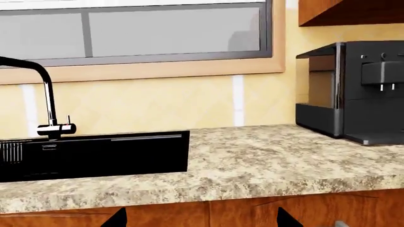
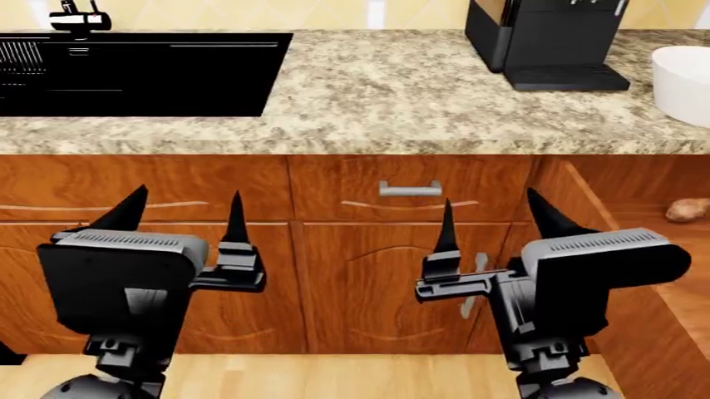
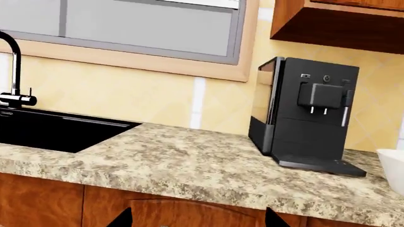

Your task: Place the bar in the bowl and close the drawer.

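Observation:
The white bowl (image 2: 682,81) stands on the counter at the far right, cut by the frame edge; its rim also shows in the right wrist view (image 3: 394,168). The reddish-brown drawer (image 2: 638,187) stands pulled open below the counter at the right. A small tan-brown lump (image 2: 687,209) lies in it at the frame edge; I cannot tell if it is the bar. My left gripper (image 2: 186,195) is open and empty in front of the cabinet doors, as the left wrist view (image 1: 202,220) shows too. My right gripper (image 2: 488,199) is open and empty just left of the drawer, also in its wrist view (image 3: 194,218).
A black coffee machine (image 2: 549,41) stands on the speckled counter (image 2: 388,100) left of the bowl. A black sink (image 2: 133,71) with a faucet (image 1: 47,101) is at the left. A narrow drawer front with a silver handle (image 2: 410,189) is between the grippers.

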